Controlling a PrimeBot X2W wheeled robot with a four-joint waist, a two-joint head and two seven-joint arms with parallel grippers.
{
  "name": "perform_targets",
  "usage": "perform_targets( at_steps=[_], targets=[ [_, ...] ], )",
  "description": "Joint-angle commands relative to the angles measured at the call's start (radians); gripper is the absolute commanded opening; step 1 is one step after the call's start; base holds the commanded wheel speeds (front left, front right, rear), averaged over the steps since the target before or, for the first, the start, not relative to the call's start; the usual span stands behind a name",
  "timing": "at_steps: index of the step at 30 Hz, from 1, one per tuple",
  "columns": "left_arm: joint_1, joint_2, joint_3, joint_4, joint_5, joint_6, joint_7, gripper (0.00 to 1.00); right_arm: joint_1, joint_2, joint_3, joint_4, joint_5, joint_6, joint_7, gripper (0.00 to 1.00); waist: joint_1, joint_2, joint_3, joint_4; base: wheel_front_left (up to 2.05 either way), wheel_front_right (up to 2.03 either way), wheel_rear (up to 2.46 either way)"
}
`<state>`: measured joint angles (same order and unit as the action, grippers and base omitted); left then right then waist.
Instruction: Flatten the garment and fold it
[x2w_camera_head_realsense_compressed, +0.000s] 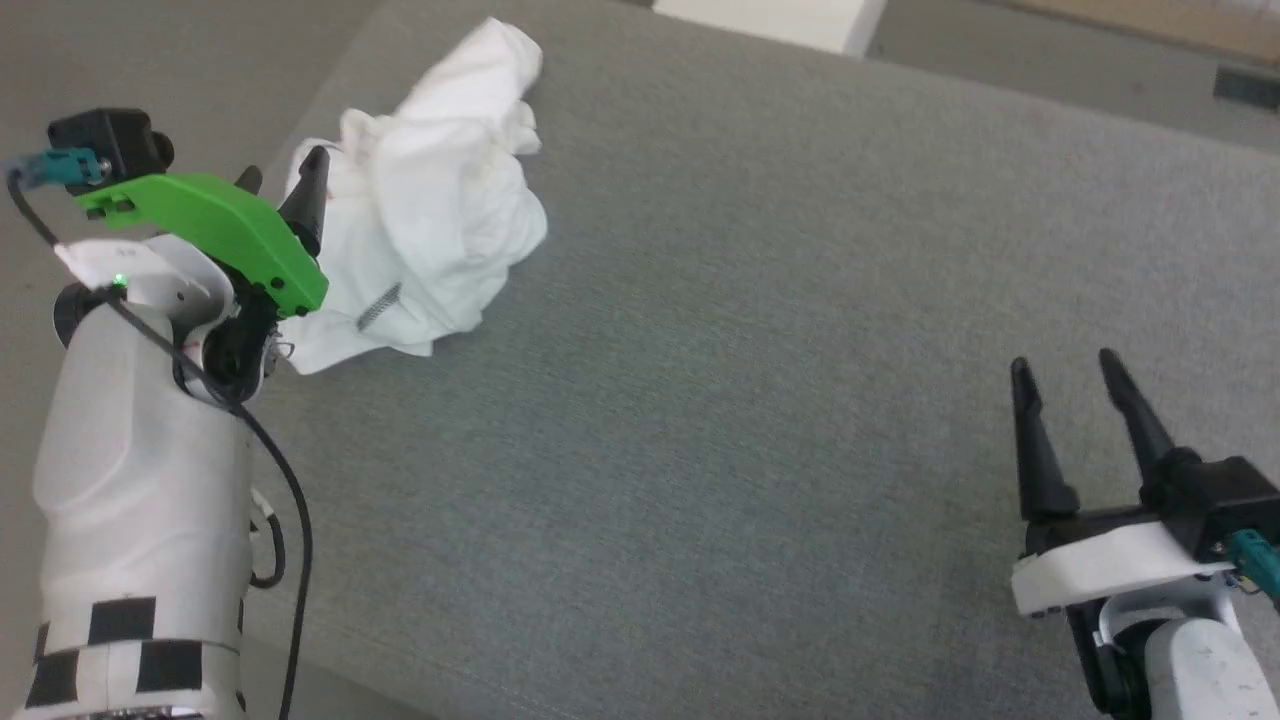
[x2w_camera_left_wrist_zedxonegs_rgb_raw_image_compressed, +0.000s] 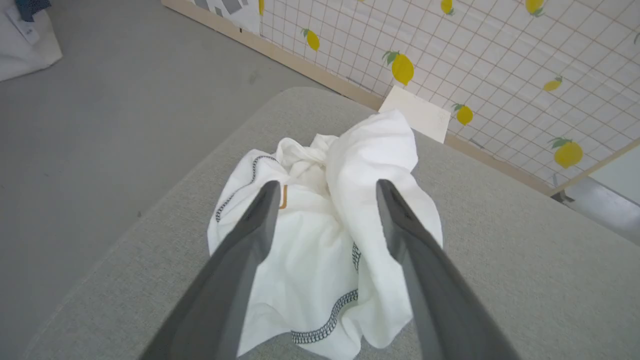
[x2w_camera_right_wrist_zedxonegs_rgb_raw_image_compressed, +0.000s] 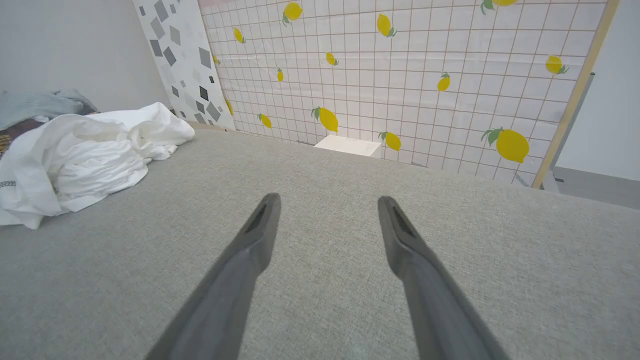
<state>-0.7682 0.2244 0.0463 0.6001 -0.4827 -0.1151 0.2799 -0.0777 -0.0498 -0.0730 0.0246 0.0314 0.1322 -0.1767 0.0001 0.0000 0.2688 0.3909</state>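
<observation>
Clearly crumpled: garment (x2w_camera_head_realsense_compressed: 440, 200) heaped at upper left of head view, near grey table (x2w_camera_head_realsense_compressed: 750, 450) edge. Looks light, limp, not slippery; likely best pinched at stitched seam (x2w_camera_left_wrist_zedxonegs_rgb_raw_image_compressed: 327, 320) edge. Left jaws apart at heap's left edge; right jaws apart, lower right, well away.

The garment (x2w_camera_head_realsense_compressed: 440, 200) is white with dark stitched seam lines. The table (x2w_camera_head_realsense_compressed: 700, 450) is plain grey, and the wall panel (x2w_camera_right_wrist_zedxonegs_rgb_raw_image_compressed: 425, 75) is a white grid with yellow, green-leaved lemons.
</observation>
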Motion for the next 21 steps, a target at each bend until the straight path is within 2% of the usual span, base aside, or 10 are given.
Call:
perform_targets(
  at_steps=[1,4,8,15,16,17,18,21],
  targets=[
    [-0.019,0.004,-0.007,0.027,-0.023,-0.008,0.034,1.0,-0.016,0.0,-0.008,-0.013,-0.007,-0.002,0.005,1.0,-0.0001,0.0,0.163,-0.106,0.0,0.0,0.0],
    [-0.035,0.024,-0.025,0.091,-0.036,-0.01,0.116,1.0,-0.019,0.0,-0.017,-0.03,-0.009,-0.002,0.012,1.0,-0.0001,0.0,0.204,-0.124,0.0,0.0,0.0],
    [-0.027,0.033,-0.037,0.165,-0.027,0.014,0.158,1.0,-0.018,0.0,-0.022,-0.04,-0.011,-0.002,0.01,1.0,-0.0001,0.0,0.231,-0.132,0.0,0.0,0.0],
    [-0.016,0.013,-0.04,0.247,-0.032,0.03,0.128,1.0,-0.024,0.0,-0.021,-0.044,-0.019,-0.002,0.016,1.0,-0.0001,0.0,0.23,-0.111,0.0,0.0,0.0],
    [-0.017,0.012,-0.038,0.253,-0.029,0.037,0.105,0.42,-0.026,0.0,-0.017,-0.045,-0.02,-0.002,0.018,1.0,-0.0001,0.0,0.224,-0.107,0.0,0.0,0.0],
    [-0.019,0.014,-0.039,0.254,-0.022,0.044,0.078,0.12,-0.027,0.0,-0.014,-0.044,-0.02,-0.002,0.019,1.0,-0.0001,0.0,0.218,-0.104,0.0,0.0,0.0],
    [-0.022,0.015,-0.037,0.257,-0.018,0.048,0.048,0.0,-0.028,0.0,-0.011,-0.042,-0.018,-0.002,0.019,1.0,-0.0001,0.0,0.209,-0.102,0.0,0.0,0.0],
    [-0.038,0.022,-0.027,0.254,-0.016,0.046,-0.04,0.0,-0.027,0.0,0.001,-0.029,-0.01,-0.002,0.016,1.0,-0.0001,0.0,0.177,-0.1,0.0,0.0,0.0]
  ],
)
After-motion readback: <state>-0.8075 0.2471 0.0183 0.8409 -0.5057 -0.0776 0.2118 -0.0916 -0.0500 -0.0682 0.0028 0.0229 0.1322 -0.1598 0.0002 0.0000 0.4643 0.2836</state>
